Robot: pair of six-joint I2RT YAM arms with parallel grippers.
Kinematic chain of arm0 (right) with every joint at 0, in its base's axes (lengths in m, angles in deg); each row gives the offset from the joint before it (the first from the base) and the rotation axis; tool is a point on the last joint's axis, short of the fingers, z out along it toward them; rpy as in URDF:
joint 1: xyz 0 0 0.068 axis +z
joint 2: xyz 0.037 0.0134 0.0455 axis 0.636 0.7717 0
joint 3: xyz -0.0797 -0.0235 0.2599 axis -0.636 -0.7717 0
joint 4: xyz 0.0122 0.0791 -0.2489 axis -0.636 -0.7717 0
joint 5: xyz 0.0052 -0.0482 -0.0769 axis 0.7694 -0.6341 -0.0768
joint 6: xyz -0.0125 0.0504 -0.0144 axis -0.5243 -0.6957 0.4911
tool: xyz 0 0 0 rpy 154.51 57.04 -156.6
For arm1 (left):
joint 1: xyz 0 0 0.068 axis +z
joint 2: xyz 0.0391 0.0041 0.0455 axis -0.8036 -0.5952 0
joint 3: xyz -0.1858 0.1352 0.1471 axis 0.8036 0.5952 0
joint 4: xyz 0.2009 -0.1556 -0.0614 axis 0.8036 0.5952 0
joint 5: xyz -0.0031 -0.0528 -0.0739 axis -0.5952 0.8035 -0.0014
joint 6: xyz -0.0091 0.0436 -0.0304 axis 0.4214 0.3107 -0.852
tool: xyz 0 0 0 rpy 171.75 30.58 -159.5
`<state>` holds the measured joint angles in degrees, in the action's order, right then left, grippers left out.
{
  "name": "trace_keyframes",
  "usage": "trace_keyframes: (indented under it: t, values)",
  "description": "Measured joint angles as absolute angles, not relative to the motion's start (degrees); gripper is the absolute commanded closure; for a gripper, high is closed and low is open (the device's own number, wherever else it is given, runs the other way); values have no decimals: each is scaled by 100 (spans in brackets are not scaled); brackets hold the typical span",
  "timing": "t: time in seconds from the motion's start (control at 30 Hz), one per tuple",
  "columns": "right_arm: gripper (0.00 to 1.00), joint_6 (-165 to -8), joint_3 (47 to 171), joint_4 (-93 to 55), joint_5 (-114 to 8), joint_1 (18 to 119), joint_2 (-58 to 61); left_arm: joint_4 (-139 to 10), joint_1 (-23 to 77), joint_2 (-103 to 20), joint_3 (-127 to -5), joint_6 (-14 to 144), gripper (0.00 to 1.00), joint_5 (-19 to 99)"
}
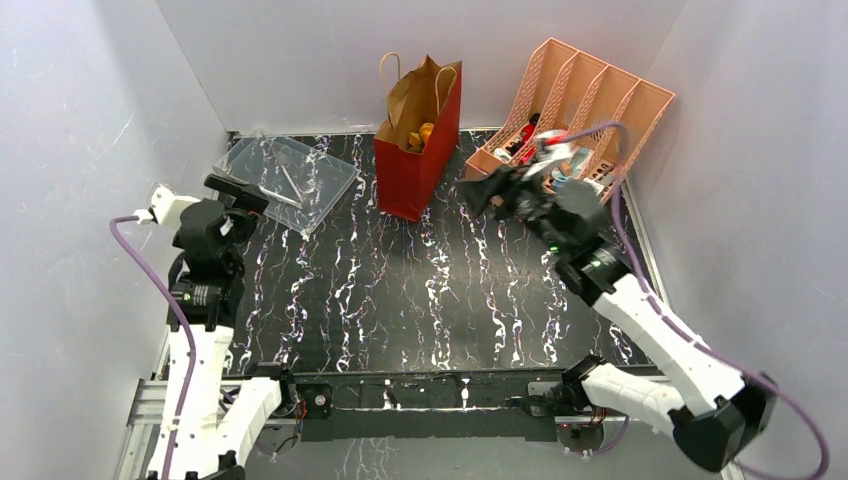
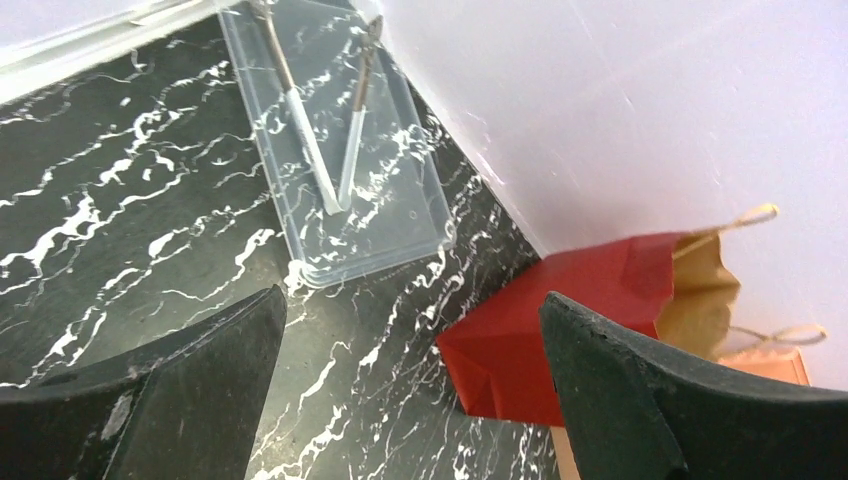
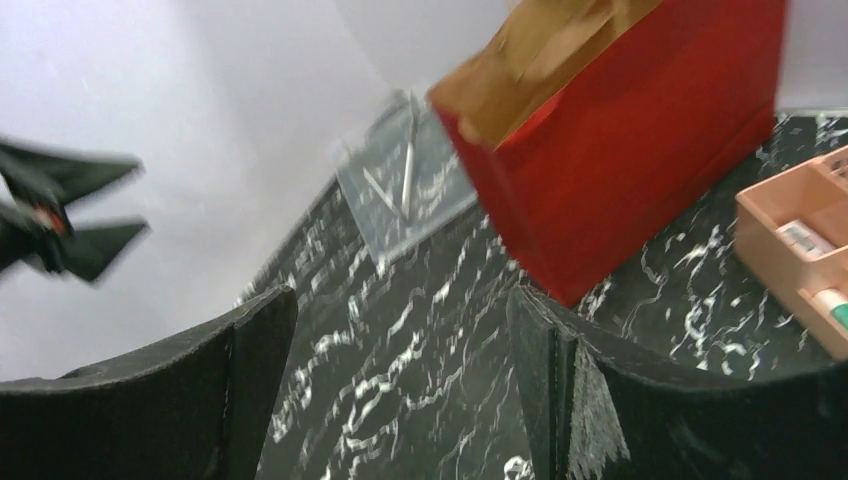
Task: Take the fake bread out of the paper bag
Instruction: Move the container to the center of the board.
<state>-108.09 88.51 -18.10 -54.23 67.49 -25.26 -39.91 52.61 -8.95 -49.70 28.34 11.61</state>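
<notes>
The red paper bag [image 1: 415,150] stands upright at the back middle of the table, its mouth open and brown inside. Orange and tan pieces of fake bread [image 1: 421,134] show inside the mouth. The bag also shows in the left wrist view [image 2: 560,320] and the right wrist view [image 3: 640,140]. My right gripper [image 1: 478,192] is open and empty, just right of the bag and apart from it. My left gripper [image 1: 235,192] is open and empty at the left, over the edge of the clear tray.
A clear plastic tray [image 1: 285,180] with two thin utensils [image 2: 320,140] lies at the back left. A peach slotted file rack [image 1: 580,110] holding small items leans at the back right. White walls enclose the table on three sides.
</notes>
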Motion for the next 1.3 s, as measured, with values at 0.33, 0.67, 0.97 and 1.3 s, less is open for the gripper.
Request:
trace_keyframes:
  t: [0.33, 0.67, 0.97, 1.3]
  values:
    - [25, -9355, 10191, -2541, -8325, 10009, -675, -3164, 5259, -2108, -6077, 2903, 3, 478]
    - [25, -9131, 10516, -2535, -10106, 10055, 67, -4351, 5205, -2668, -5787, 3812, 5, 1610]
    - [25, -9087, 9789, -2468, -10889, 10048, -478, -5656, 4325, -4505, -6816, 5252, 2, 3230]
    - [25, -9497, 9116, -2668, -11064, 10009, -1310, -5821, 3634, -6224, -8455, 6297, 2, 3716]
